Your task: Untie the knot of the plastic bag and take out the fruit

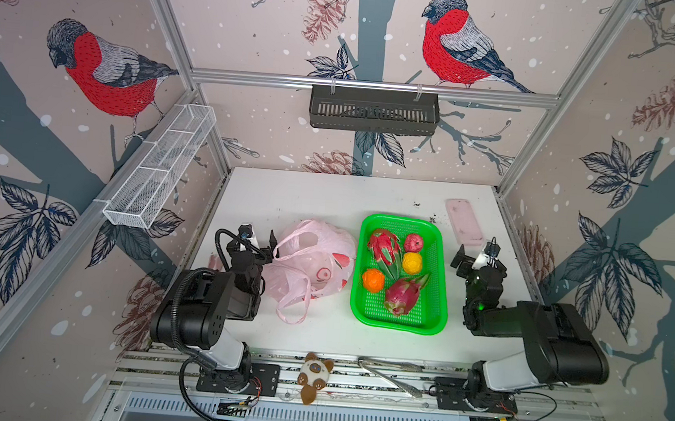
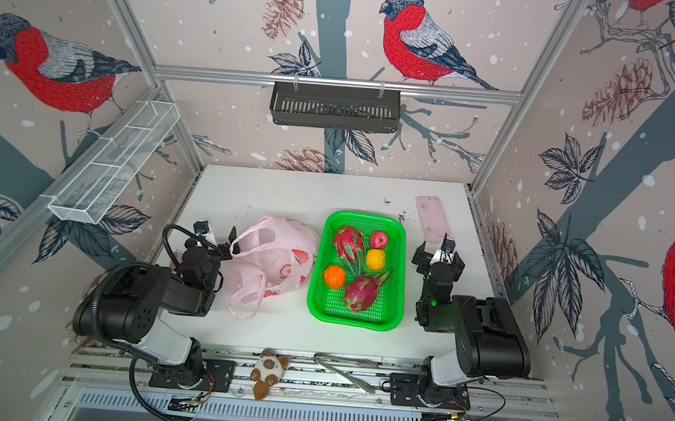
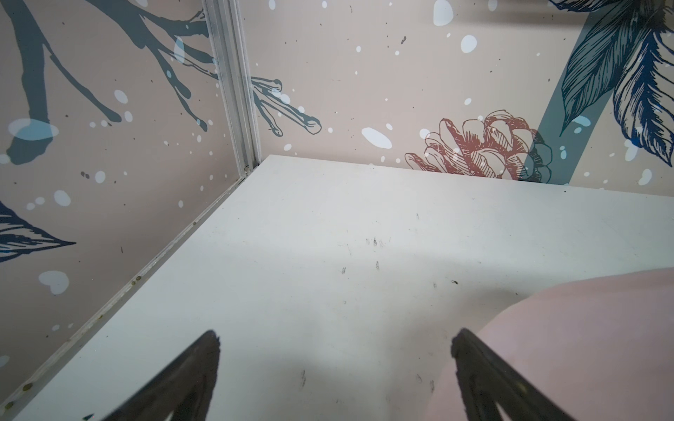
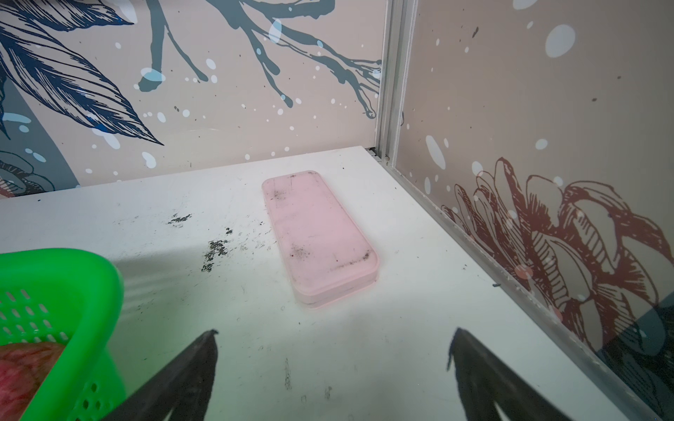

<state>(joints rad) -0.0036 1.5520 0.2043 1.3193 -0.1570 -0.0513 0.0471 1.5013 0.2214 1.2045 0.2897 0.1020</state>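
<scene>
Whereas its wrist view shows only an edge of the bag (image 3: 565, 346), both top views show it whole beside the spread left gripper (image 1: 260, 236); right gripper (image 4: 332, 339) spread likewise.

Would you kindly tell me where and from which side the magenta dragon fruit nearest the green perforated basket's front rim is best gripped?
Grip that magenta dragon fruit across its middle, coming straight down. It lies on its side, so closing across the shorter width seems best; the walls of the green perforated basket and the orange round fruit beside it likely block a sideways approach.
</scene>
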